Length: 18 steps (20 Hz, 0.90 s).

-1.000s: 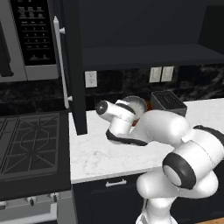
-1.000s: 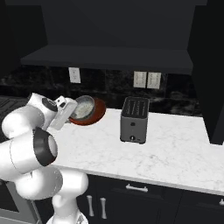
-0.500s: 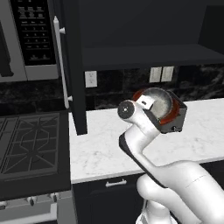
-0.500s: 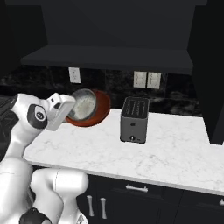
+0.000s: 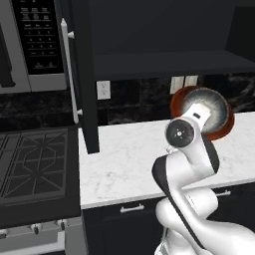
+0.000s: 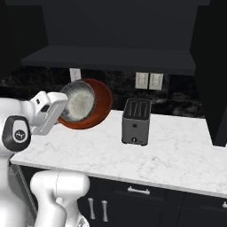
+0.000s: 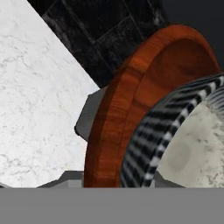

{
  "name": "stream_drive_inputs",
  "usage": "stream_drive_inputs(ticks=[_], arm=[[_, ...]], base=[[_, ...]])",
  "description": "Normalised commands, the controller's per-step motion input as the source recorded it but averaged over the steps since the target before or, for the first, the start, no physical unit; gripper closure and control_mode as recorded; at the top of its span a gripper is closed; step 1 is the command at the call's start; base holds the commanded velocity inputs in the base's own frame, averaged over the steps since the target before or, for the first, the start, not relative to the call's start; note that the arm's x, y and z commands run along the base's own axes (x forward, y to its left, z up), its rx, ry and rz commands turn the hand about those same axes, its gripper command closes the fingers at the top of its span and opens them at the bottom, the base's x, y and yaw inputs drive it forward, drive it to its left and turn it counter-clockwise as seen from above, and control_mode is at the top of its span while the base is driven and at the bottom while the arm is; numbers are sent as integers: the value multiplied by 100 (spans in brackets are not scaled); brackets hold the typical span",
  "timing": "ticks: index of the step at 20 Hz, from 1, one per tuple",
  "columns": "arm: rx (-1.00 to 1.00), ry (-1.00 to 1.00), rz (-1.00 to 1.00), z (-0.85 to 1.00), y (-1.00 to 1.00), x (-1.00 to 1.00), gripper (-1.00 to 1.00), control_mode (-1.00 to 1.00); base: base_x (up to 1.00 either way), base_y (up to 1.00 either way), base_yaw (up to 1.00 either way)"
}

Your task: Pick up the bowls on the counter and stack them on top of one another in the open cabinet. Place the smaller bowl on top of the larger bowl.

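Smaller bowl [image 6: 80,103] nested inside larger bowl [image 6: 99,111], both tilted on edge, lifted clear above counter [image 6: 168,150], left of toaster [image 6: 136,121]. Tool [image 6: 60,111] at bowls' rim; fingers clamped: bowls held up. Open cabinet [image 5: 164,62] shelf above toaster, bowls just below shelf level.

Rendered home kitchen, white marble surface [image 6: 168,153] over dark drawers [image 6: 142,195], black stovetop [image 5: 35,167], microwave [image 5: 37,42], dark wall cabinet [image 5: 82,74] with bar handle, toaster [image 6: 136,121], wall outlets [image 6: 148,80], black stone backsplash [image 5: 129,102].
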Motion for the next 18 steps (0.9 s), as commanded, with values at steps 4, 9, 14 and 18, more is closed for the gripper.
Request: stream_drive_inputs(ticks=[4,9,14,18], arm=[[0,0,14,100,5,-45,100,-100],[0,0,25,100,11,-17,100,-100],[0,-1,22,100,12,1,100,-100],[-8,3,17,31,29,74,100,-100]], base=[[0,0,0],[0,0,0],[0,0,0],[0,0,0]])
